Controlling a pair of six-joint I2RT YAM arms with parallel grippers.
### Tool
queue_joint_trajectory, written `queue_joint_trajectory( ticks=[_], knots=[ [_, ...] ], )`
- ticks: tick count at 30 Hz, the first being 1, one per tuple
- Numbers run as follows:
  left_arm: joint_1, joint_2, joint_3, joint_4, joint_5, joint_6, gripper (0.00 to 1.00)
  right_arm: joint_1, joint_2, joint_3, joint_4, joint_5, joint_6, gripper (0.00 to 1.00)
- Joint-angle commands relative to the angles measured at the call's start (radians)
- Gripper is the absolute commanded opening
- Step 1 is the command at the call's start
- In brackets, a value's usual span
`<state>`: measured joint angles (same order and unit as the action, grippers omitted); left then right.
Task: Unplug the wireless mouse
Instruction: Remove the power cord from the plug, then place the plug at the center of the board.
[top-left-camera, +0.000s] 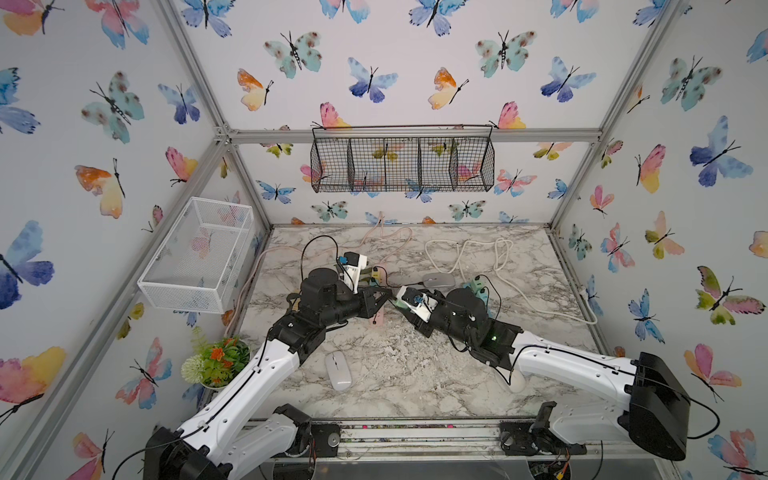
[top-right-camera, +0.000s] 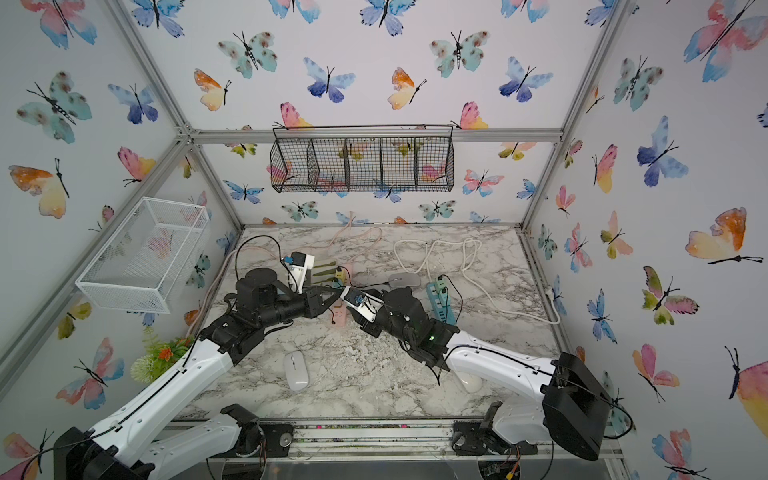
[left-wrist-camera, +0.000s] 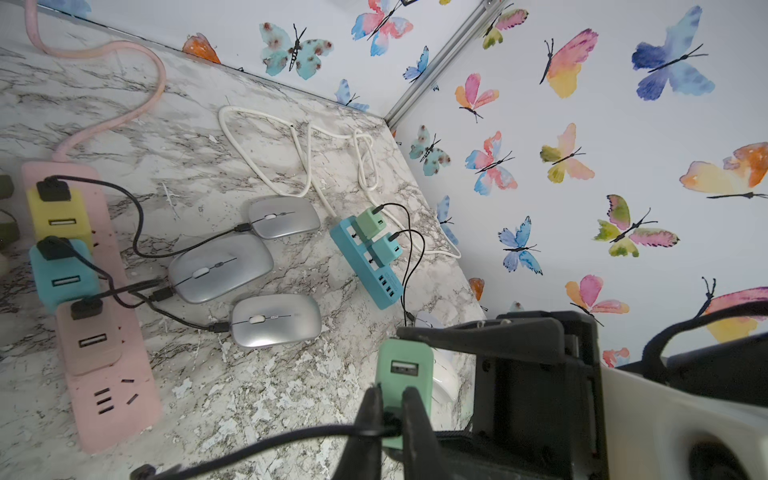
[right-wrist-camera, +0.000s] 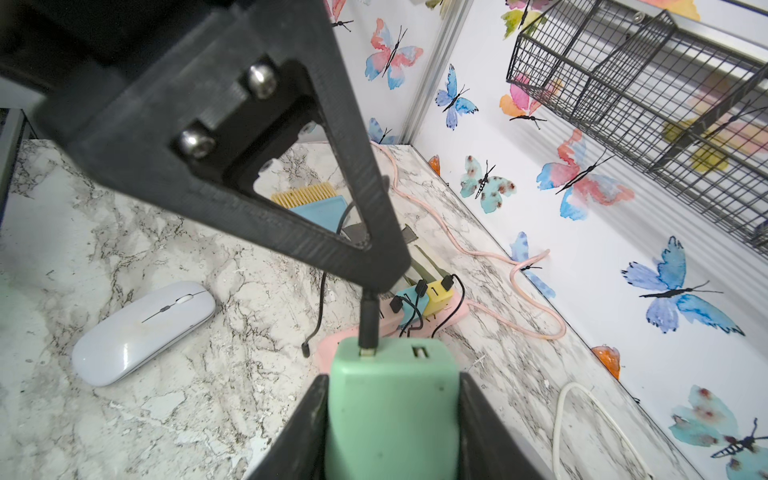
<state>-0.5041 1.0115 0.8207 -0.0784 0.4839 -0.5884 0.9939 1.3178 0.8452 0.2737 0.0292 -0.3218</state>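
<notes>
Wireless mouse (top-left-camera: 338, 370), white, lies on the surface (top-left-camera: 415, 374), well apart from both arms; right end effector (right-wrist-camera: 395, 415) clamps mint charger (right-wrist-camera: 390, 386); left end effector (left-wrist-camera: 390, 415) pinches its black USB plug (right-wrist-camera: 368, 328); risk: skewed pull binds plug, or thin grip slips.

Quick headcount. Silver mice (left-wrist-camera: 284, 217) x3. White mice (top-left-camera: 338, 371) x2, second one (top-left-camera: 516, 382) mostly hidden under right arm (top-left-camera: 573, 368). Power strips x2: pink strip (left-wrist-camera: 112, 399), blue strip (left-wrist-camera: 361, 266). Chargers x6: yellow (left-wrist-camera: 58, 216), blue (left-wrist-camera: 62, 278), pink (left-wrist-camera: 89, 340), three green (left-wrist-camera: 403, 370). Thick cords x2: pink cord (left-wrist-camera: 137, 108), white cord (left-wrist-camera: 266, 174). Wire baskets x2: black (top-left-camera: 402, 164), white (top-left-camera: 195, 253). Potted plant (top-left-camera: 216, 361) x1. Robot arms (top-left-camera: 249, 374) x2. Wallpaper butterflies (top-left-camera: 297, 52): too many to count, didn't bother.
</notes>
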Motion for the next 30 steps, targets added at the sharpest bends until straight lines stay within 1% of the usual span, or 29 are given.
queue_joint_trajectory(
  ticks=[1,4,8,12,14,16,19,23,27,30],
  knots=[
    [0.004,-0.008,0.014,0.017,-0.034,0.007,0.06,0.0,-0.02,-0.017,0.01,-0.005,0.018,0.22],
    [0.003,-0.007,0.015,0.013,-0.036,0.01,0.0,0.0,-0.016,-0.015,0.01,0.003,0.024,0.21],
    [0.007,-0.011,0.025,-0.004,-0.056,0.024,0.0,0.0,0.001,-0.02,0.008,0.023,0.036,0.19],
    [0.027,-0.013,0.049,-0.031,-0.044,0.045,0.0,0.0,0.024,-0.024,-0.021,0.066,0.055,0.11],
    [0.051,-0.028,0.055,-0.046,-0.029,0.054,0.0,0.0,0.032,-0.029,-0.041,0.107,0.055,0.09],
    [0.102,-0.052,0.049,-0.055,-0.011,0.058,0.0,0.0,0.044,-0.036,-0.073,0.129,0.047,0.08],
    [0.182,-0.077,0.037,-0.043,0.068,0.048,0.0,0.0,0.046,-0.057,-0.092,0.123,0.051,0.07],
    [0.197,-0.08,0.049,-0.068,0.065,0.064,0.0,0.0,0.042,-0.074,-0.076,0.089,0.078,0.07],
    [0.223,-0.092,0.049,-0.092,0.021,0.061,0.0,0.002,0.073,-0.041,-0.093,0.059,0.174,0.01],
    [0.29,-0.104,0.048,-0.12,0.009,0.043,0.0,0.004,0.122,0.006,-0.13,0.011,0.289,0.01]
  ],
)
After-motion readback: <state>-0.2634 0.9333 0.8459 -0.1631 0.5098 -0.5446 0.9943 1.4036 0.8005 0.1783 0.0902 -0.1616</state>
